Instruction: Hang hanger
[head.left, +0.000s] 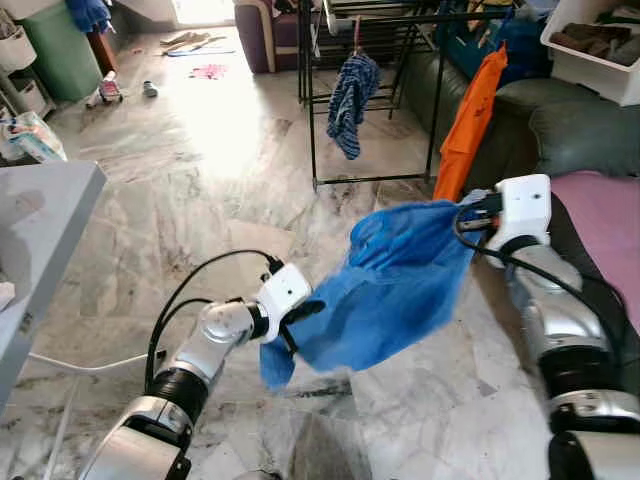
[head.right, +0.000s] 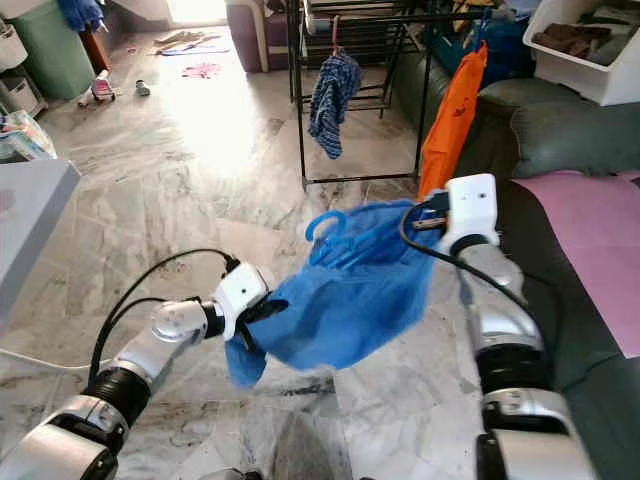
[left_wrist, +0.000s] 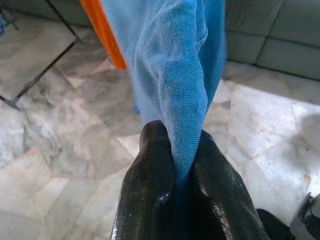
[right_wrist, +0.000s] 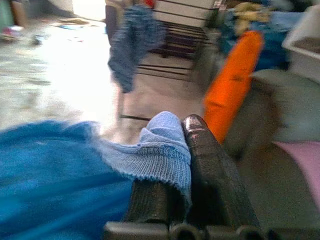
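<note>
I am facing the black drying rack (head.left: 370, 100) across the marble floor (head.left: 200, 180), stretching a soft, light blue garment (head.left: 390, 290) on its blue hanger (head.right: 325, 225) midair, my right claw (right_wrist: 175, 165) clamped on its top edge, my left claw (left_wrist: 175, 175) pinching its floppy lower corner; the stiff hook looks the better hold.

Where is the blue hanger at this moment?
In the right eye view, the blue hanger's hook pokes out at the top of the blue garment, which is stretched between both pincers, in front of the black drying rack.
</note>
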